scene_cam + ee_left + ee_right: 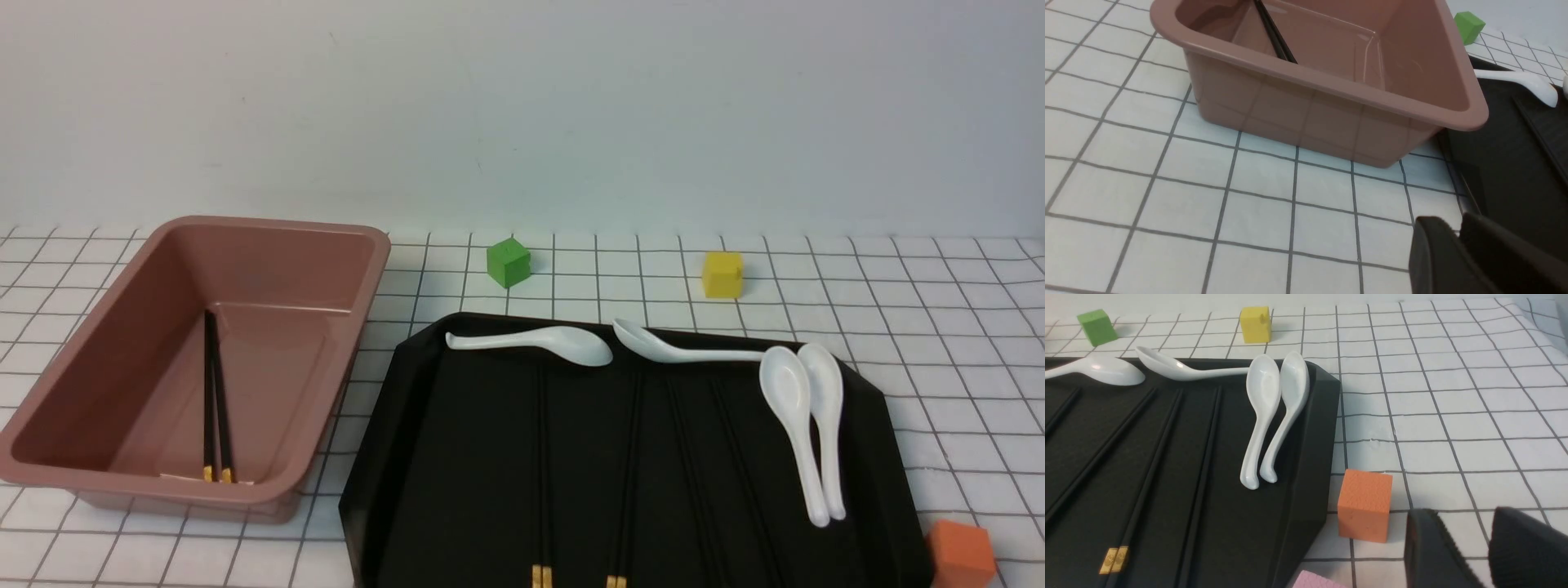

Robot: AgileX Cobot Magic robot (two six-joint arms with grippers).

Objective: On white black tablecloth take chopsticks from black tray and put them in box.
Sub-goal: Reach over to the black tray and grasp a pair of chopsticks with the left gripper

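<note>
Both pairs of jaws are matte black with rounded tips, the right pair finely ribbed.

Bright, even light (soft shadows)

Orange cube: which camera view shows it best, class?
Right wrist view: the textured orange cube shows whole beside the black tray. Front view cuts it off at the corner; left wrist view misses it.

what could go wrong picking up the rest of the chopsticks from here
The thin black chopsticks lie flat on the glossy black tray, nearly invisible against it, so a grasp may miss or slip.
The white ceramic spoons lie close beside them and could be knocked.
The orange cube sits close to the right fingers and could be bumped.
</note>
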